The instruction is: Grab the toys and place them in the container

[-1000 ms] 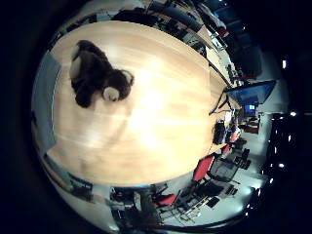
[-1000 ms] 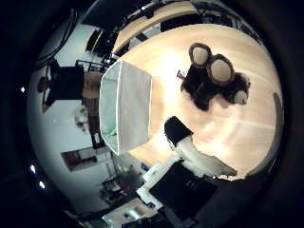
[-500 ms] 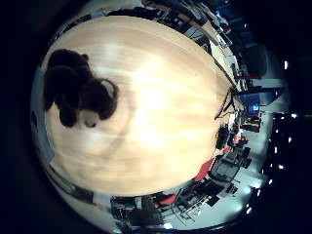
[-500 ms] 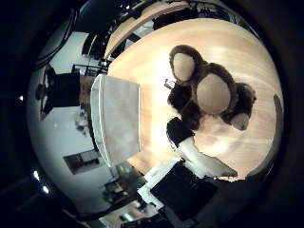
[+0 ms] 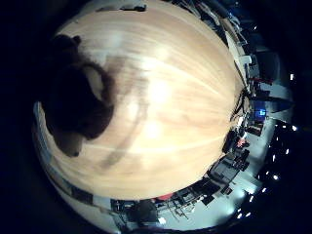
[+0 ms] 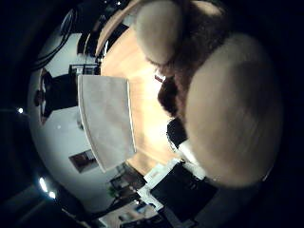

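The plush toy [image 6: 228, 109] lies close under the palm, while the wooden table [image 5: 185, 97] beside it offers open room.

One brown plush toy [image 6: 228, 109], one pale container [image 6: 107, 121] and one wooden table [image 5: 180, 102].

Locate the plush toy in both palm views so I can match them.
Little finger side palm view: the brown plush toy lies on the wooden table, dark, off toward the table's edge.
Thumb side palm view: it fills much of the picture, close to the palm, beside the container.
Shared landmark: the wooden table.
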You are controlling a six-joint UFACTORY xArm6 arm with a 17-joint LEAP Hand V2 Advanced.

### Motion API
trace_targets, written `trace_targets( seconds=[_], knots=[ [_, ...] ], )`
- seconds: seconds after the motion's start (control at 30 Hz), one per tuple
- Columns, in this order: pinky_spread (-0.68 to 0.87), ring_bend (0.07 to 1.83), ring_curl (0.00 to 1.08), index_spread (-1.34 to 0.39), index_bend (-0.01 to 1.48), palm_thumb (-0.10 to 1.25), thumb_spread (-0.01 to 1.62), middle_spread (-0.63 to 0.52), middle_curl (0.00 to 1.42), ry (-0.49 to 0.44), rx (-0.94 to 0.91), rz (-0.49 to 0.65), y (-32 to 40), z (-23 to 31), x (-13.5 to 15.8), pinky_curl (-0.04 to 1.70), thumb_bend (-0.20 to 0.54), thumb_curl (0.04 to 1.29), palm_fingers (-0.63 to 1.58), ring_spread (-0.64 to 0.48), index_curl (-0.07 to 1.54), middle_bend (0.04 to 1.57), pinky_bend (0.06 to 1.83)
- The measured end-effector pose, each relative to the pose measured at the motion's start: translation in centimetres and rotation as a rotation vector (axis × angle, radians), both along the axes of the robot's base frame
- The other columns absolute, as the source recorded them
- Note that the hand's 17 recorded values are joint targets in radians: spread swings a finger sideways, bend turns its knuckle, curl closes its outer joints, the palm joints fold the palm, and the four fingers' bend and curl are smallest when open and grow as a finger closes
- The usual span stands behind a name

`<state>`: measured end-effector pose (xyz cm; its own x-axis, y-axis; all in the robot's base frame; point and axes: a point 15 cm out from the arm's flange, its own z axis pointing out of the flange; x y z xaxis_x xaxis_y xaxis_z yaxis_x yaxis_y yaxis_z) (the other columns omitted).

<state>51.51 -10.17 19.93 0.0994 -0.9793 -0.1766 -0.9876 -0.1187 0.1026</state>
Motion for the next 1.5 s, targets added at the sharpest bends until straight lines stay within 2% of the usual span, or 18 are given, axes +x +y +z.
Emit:
trace_targets(
  seconds=[0.23,0.47,0.53,0.57,0.6,0.63,0.67,0.77,0.87,1.1,1.5],
  knots=[
    [0.39,0.42,0.24,-0.42,0.15,0.47,0.92,-0.08,0.34,0.041,0.008,0.001,0.6,-3.0,0.7,0.26,-0.030,0.31,0.22,-0.01,0.28,0.19,0.49],
    [0.36,0.49,0.26,-0.42,0.13,0.48,0.92,-0.09,0.35,0.051,0.009,-0.005,0.0,-5.7,2.8,0.28,-0.029,0.31,0.28,-0.06,0.25,0.20,0.59],
    [0.23,0.62,0.29,-0.42,0.11,0.50,0.93,-0.13,0.36,0.055,0.013,-0.008,0.0,-6.1,2.8,0.29,-0.022,0.31,0.41,-0.16,0.23,0.25,0.67],
    [0.14,0.71,0.31,-0.43,0.07,0.51,0.93,-0.17,0.36,0.056,0.017,-0.013,0.0,-6.2,2.8,0.32,-0.016,0.31,0.55,-0.21,0.20,0.26,0.79],
    [0.10,0.73,0.31,-0.43,0.07,0.52,0.94,-0.19,0.36,0.054,0.019,-0.017,0.0,-6.2,2.9,0.31,-0.013,0.32,0.59,-0.23,0.20,0.26,0.82],
    [-0.06,0.84,0.34,-0.44,0.06,0.56,0.95,-0.24,0.38,0.054,0.019,-0.018,0.0,-6.3,2.9,0.35,-0.007,0.32,0.75,-0.29,0.17,0.31,0.95],
    [-0.11,0.87,0.35,-0.44,0.07,0.57,0.95,-0.26,0.39,0.051,0.018,-0.019,-0.1,-6.3,3.0,0.36,-0.007,0.32,0.81,-0.31,0.17,0.32,0.99],
    [-0.27,0.99,0.42,-0.47,0.16,0.64,0.99,-0.33,0.47,0.053,0.020,-0.027,-0.1,-6.5,3.1,0.42,-0.003,0.33,1.11,-0.36,0.17,0.49,1.10],
    [-0.33,1.02,0.46,-0.50,0.27,0.69,1.02,-0.36,0.53,0.052,0.020,-0.030,-0.1,-6.6,3.2,0.46,-0.003,0.33,1.25,-0.35,0.23,0.61,1.13],
    [-0.37,1.12,0.51,-0.51,0.48,0.77,1.09,-0.35,0.64,0.055,0.020,-0.032,-0.4,-6.9,3.3,0.49,-0.007,0.32,1.31,-0.31,0.37,0.86,1.17],
    [-0.37,1.27,0.57,-0.50,0.56,0.83,1.14,-0.29,0.70,0.054,0.024,-0.037,-0.9,-3.8,2.4,0.54,-0.010,0.30,1.23,-0.26,0.50,1.07,1.25]
  ],
)
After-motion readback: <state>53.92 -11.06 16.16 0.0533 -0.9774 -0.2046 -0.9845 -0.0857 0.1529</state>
